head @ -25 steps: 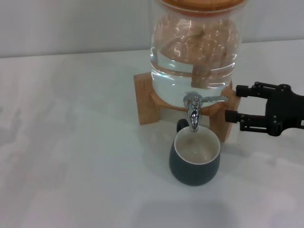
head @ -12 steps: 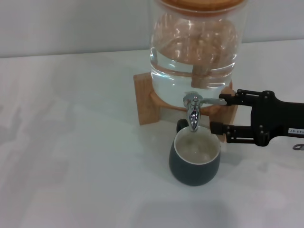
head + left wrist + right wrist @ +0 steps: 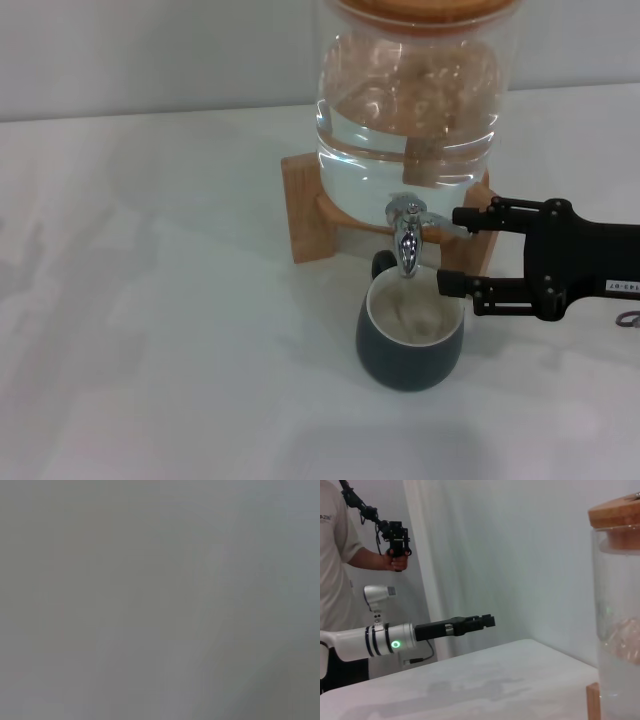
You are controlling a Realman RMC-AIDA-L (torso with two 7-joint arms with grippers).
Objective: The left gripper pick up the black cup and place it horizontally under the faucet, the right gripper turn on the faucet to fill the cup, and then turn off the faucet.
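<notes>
The black cup (image 3: 409, 352) stands upright on the white table with its cream inside straight below the spout of the faucet (image 3: 406, 238). The faucet's thin lever (image 3: 440, 224) points toward my right gripper (image 3: 448, 250). That gripper is open: its far finger touches the lever's end and its near finger is over the cup's right rim. My left gripper is out of the head view. It shows far off in the right wrist view (image 3: 489, 621), held above the table and away from the cup. The left wrist view is a blank grey.
The glass dispenser (image 3: 410, 110), part full of water, sits on a wooden stand (image 3: 305, 205) behind the cup. A person (image 3: 337, 545) holding a hand-held device stands beyond the table's far side.
My right gripper has moved left toward the faucet, and its far finger now touches the lever's end. The lever has swung slightly toward the front. The cup has not moved.
</notes>
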